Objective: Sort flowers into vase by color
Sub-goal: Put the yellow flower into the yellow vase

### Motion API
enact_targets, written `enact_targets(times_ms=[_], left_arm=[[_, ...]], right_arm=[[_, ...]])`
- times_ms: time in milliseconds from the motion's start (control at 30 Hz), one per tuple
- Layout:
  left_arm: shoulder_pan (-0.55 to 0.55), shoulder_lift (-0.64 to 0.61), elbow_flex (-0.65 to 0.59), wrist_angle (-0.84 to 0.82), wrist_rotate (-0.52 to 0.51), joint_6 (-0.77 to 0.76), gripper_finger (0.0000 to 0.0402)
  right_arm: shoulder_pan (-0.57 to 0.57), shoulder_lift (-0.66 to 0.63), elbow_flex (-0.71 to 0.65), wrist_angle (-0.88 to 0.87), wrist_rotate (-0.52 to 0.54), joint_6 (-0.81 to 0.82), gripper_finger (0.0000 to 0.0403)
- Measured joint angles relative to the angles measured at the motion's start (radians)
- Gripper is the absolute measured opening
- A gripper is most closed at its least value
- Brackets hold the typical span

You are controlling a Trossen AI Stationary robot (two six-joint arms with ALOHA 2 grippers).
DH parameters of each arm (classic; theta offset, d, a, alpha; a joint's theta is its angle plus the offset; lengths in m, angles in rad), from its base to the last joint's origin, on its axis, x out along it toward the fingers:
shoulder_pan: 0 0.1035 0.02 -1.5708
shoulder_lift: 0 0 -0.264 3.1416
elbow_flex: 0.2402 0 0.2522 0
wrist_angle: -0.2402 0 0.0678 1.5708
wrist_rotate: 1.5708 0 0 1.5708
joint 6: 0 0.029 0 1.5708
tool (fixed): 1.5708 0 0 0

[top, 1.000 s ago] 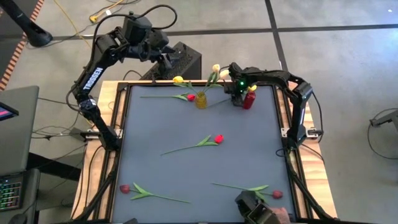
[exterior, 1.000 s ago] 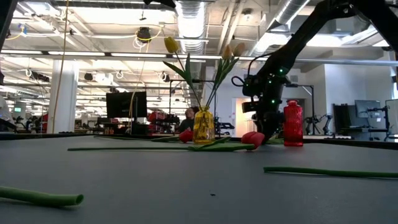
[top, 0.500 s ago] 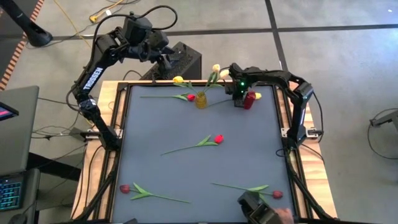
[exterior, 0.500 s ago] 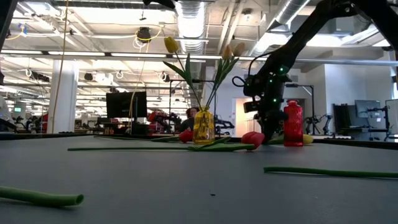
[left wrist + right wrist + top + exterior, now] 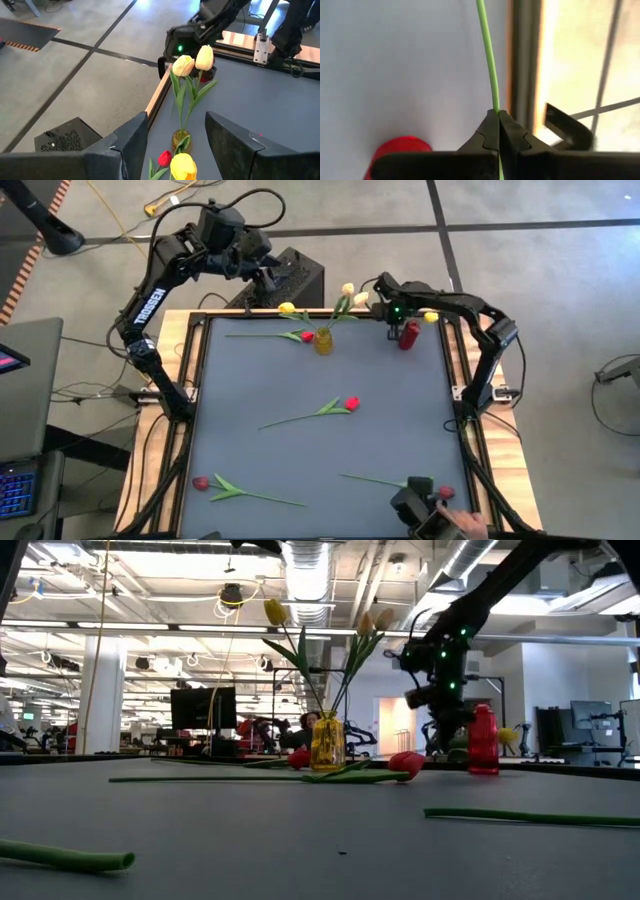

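Note:
My right gripper [image 5: 394, 322] is shut on a yellow flower at the table's far right, beside the red vase [image 5: 408, 335]. The flower's yellow head [image 5: 430, 316] shows past the vase [image 5: 483, 740] toward the right edge. A yellow vase [image 5: 322, 340] at the far middle holds yellow and cream tulips [image 5: 194, 60]. A red flower [image 5: 305, 335] lies left of that vase, another red flower [image 5: 350, 402] at mid table, a dark red flower [image 5: 200, 482] near left and a red one [image 5: 444, 492] near right. My left gripper [image 5: 175, 145] hangs open above the far left corner. My right gripper pinches the thin green stem [image 5: 494, 102] of the yellow flower between its two fingertips. The fingers slant down from above. The flower is lifted off the table, its head [image 5: 508, 735] low beside the red vase.
A person's hand [image 5: 458, 522] with a dark device [image 5: 412, 502] reaches in at the near right corner. A raised black frame [image 5: 452, 380] runs around the grey mat. Bare mat lies between the middle flower and the near ones.
My right gripper has shut on the yellow flower's stem and risen, tipping and moving toward the far right corner. The flower has come off the table, its head swinging past the red vase. The red vase has shifted slightly toward the right edge.

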Motion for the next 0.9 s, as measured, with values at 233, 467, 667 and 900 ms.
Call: enact_targets(times_ms=[233, 467, 667, 900], left_arm=[[0.000, 0.000, 0.000, 0.000, 0.020, 0.017, 0.0187], [0.000, 0.000, 0.000, 0.000, 0.021, 0.018, 0.0187], [0.000, 0.000, 0.000, -0.011, 0.023, 0.016, 0.0187], [0.000, 0.000, 0.000, -0.057, 0.026, 0.006, 0.0187]], right_arm=[[0.002, -0.091, 0.002, 0.069, 0.036, 0.007, 0.0019], [0.000, -0.194, 0.002, 0.172, 0.235, 0.015, 0.0019], [0.001, -0.292, 0.002, 0.305, 0.407, 0.010, 0.0019], [0.062, -0.407, 0.003, 0.606, 0.434, -0.137, 0.0019]])
